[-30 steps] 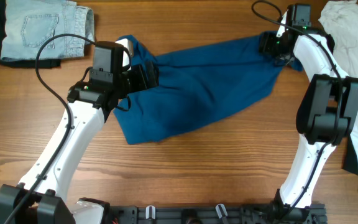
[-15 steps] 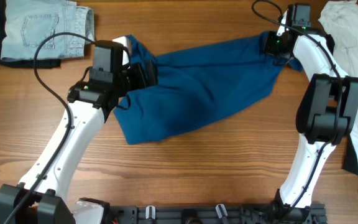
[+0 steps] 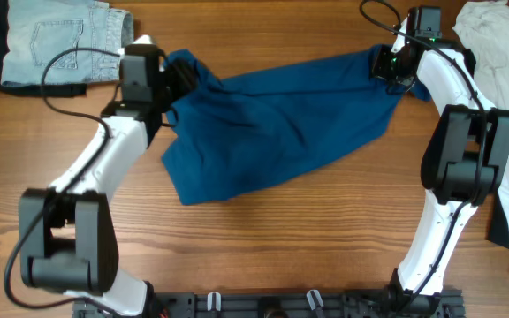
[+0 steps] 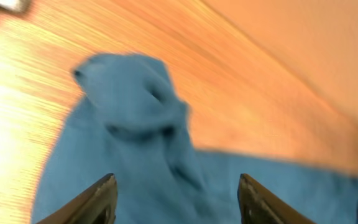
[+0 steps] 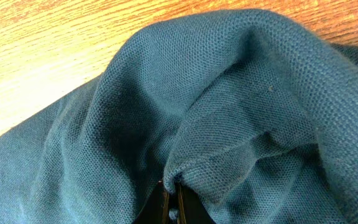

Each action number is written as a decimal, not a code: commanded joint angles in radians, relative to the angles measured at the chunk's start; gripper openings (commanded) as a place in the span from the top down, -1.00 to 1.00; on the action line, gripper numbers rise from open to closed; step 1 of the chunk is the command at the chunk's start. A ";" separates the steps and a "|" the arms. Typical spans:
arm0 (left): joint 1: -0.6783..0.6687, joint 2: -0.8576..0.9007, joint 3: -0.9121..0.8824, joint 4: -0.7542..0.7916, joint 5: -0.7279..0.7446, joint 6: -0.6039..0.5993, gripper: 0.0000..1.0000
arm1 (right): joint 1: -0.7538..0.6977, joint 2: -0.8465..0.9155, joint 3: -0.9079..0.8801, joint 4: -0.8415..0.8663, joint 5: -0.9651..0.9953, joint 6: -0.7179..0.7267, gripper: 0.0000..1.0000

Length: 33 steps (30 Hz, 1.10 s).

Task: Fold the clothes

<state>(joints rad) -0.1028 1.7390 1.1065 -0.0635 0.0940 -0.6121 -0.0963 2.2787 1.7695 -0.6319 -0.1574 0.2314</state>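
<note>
A wooden table (image 3: 325, 230) carries a deep-blue top (image 3: 281, 115), which is laid crumpled and slanted across the far middle, between the two arms. A white garment (image 3: 502, 53) is seen at the far right and a pale denim piece (image 3: 60, 40) at the far left, neither touching the top. The top's right end is pinched in the closed right claw (image 5: 173, 202). The left claw (image 4: 178, 193) is part open over the bunched left end, with nothing gripped. Spreading flat is judged to be the step in hand. Next, that bunch must be gripped and the cloth drawn taut.
</note>
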 commanded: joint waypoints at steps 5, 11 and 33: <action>0.071 0.128 0.005 0.091 0.011 -0.272 -0.37 | -0.001 0.018 -0.003 -0.017 -0.028 0.012 0.91; 0.071 0.168 0.005 0.181 0.031 -0.352 -0.51 | -0.001 0.018 -0.003 -0.016 -0.028 0.012 0.91; 0.061 0.253 0.005 0.419 0.088 -0.451 -0.15 | -0.002 0.018 -0.003 -0.033 -0.028 0.012 0.92</action>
<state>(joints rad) -0.0383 1.9842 1.1065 0.3439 0.1730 -1.0634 -0.0963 2.2787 1.7695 -0.6586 -0.1581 0.2344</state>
